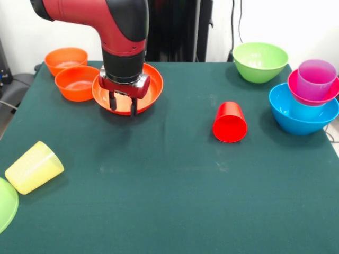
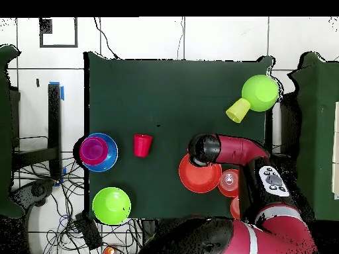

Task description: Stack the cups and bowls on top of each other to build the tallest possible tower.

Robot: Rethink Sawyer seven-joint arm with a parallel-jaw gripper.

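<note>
Gripper [image 1: 123, 103] hanging over wide orange bowl [image 1: 151, 90], fingers spread, grasping nothing. Red cup [image 1: 230, 122] lying on its side mid-table; purple cup [image 1: 315, 79] sitting nested in blue bowl [image 1: 296, 117] stack.

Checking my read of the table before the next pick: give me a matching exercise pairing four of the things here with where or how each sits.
Things:
1. red cup
2. yellow cup
3. purple cup
4. tool

States:
A. standing in the stack inside the blue bowl
B. on its side at the table's edge by a green bowl
C. over the wide orange bowl
D. on its side alone, mid-table

Pairs: 1-D, 2-B, 3-A, 4-C
</note>
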